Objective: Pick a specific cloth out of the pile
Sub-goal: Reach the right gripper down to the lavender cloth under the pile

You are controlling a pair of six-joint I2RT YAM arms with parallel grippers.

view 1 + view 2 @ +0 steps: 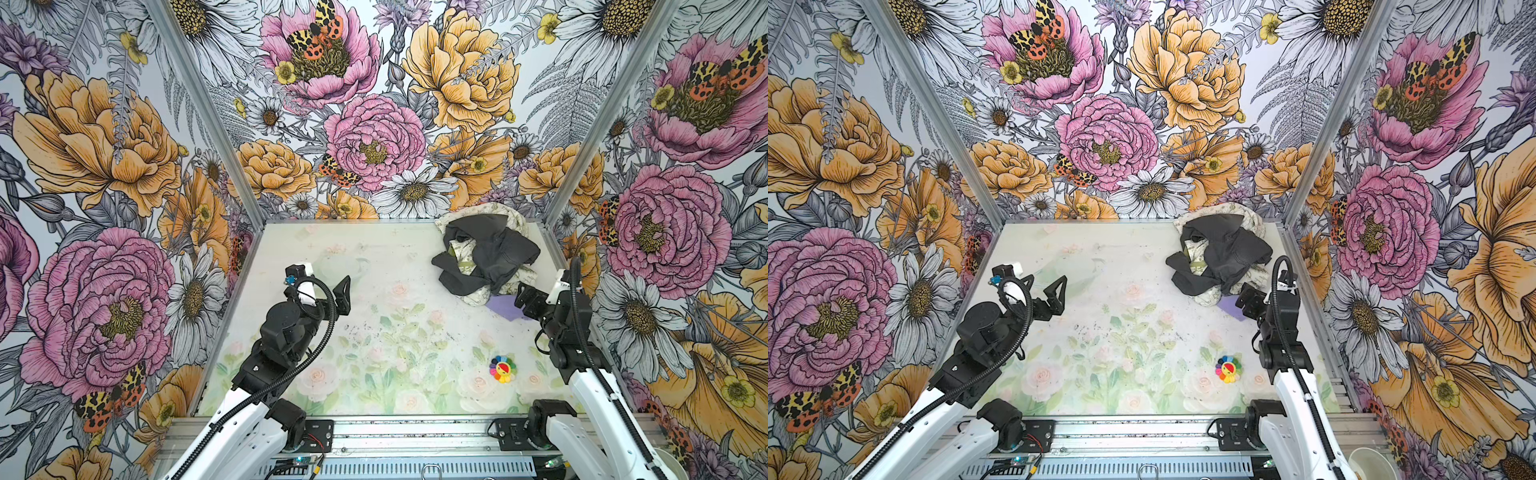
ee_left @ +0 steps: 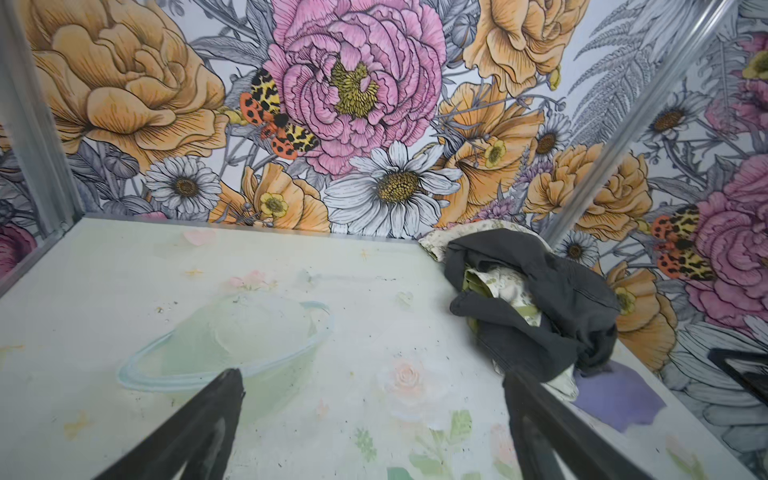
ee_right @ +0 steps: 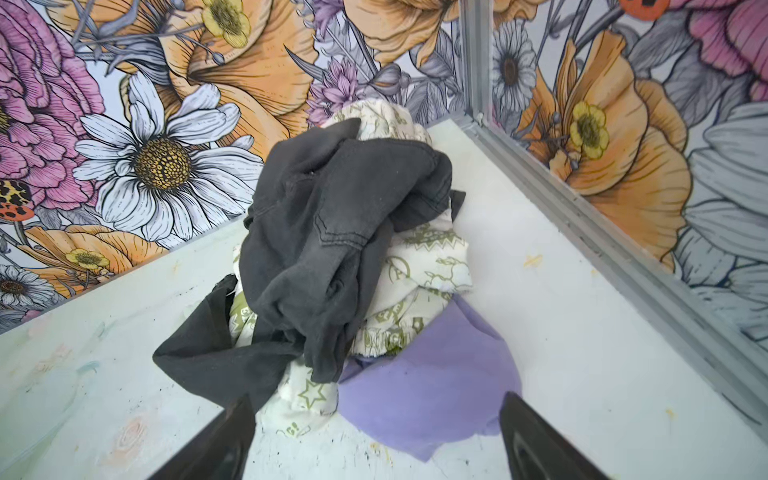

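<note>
Robot lab test cell, dressed in flower print.
Aluminium posts (image 1: 199,104) frame walls (image 1: 457,83) papered with giant flowers, and the table (image 1: 374,266) has a pale rose print. A left arm (image 1: 249,407) and a right arm (image 1: 594,399) are bolted to a metal rail (image 1: 415,432) at the front, with loose wires (image 1: 316,442) beside their bases.
</note>
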